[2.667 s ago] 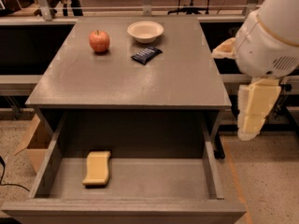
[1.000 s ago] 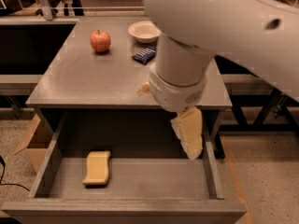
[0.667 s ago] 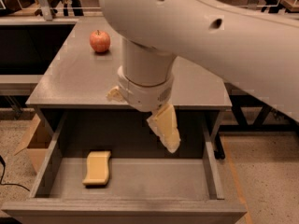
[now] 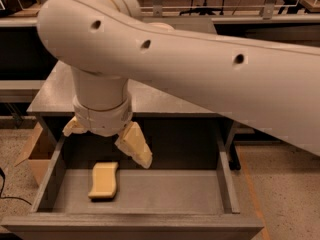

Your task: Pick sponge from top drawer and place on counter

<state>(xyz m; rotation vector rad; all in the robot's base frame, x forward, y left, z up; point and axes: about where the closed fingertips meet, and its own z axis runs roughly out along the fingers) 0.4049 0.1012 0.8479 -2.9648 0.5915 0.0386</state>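
The sponge (image 4: pixel 104 180), a pale yellow block with wavy edges, lies in the left part of the open top drawer (image 4: pixel 226 186). My gripper (image 4: pixel 106 147) hangs over the drawer's back left, just above and behind the sponge, not touching it. Its two pale yellow fingers (image 4: pixel 135 145) are spread apart and hold nothing. The big white arm crosses the whole view and hides most of the counter (image 4: pixel 165 103); only a strip near the counter's front edge shows.
A cardboard box (image 4: pixel 33 152) stands on the floor left of the cabinet. A black cable (image 4: pixel 4 193) lies on the floor at the lower left. Dark tables and railings stand behind the cabinet.
The arm has swung from the right side leftward and lower, over the drawer's left part. It now covers the apple, bowl and dark item on the counter. The sponge has not moved.
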